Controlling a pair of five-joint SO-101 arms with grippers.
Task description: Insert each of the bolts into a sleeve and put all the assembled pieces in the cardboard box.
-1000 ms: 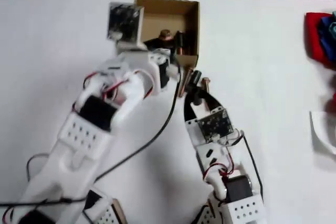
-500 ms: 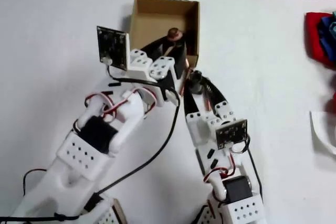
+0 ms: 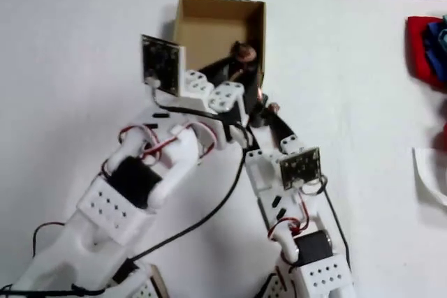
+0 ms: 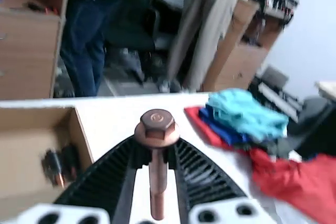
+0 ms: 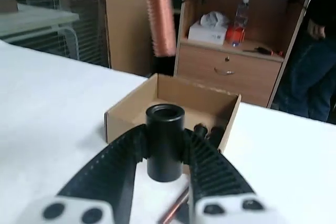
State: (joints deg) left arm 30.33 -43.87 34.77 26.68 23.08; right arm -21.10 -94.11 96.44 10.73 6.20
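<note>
Surface: White tabletop (image 3: 349,68) with the cardboard box (image 3: 183,22) at its far middle. Red and blue cloth (image 3: 426,47) lies at the right edge, and wooden cabinets stand in the room behind.
Left gripper: the left gripper (image 4: 156,148) has its fingers clenched on the bolt (image 4: 157,177) just under the hex head. The shank hangs free below, over the near right corner of the box.
Right gripper: the right gripper (image 5: 165,153) has its fingers clamped round the middle of the sleeve (image 5: 165,129). The sleeve stands upright, bore open upward, just near of the box.
Alignment: in the right wrist view the threaded shank hangs above the sleeve mouth, not yet touching. Whether the two line up in depth cannot be told.
In the box: a dark assembled piece (image 5: 207,132) lies by the right wall.
Spare: a loose bolt (image 5: 176,208) lies on the tabletop just beside the held sleeve.
Bolt handling: it looks like solid metal, stiff and probably weighty for its bulk. The grip under the head is sound, since it leaves the whole thread free to enter.
Sleeve handling: it is a rigid, smooth-walled cylinder that is likely to twist or slip if pinched off-centre. A mid-wall hold keeps the bore clear.
Box handling: it is light cardboard and would probably slide if nudged.
</note>
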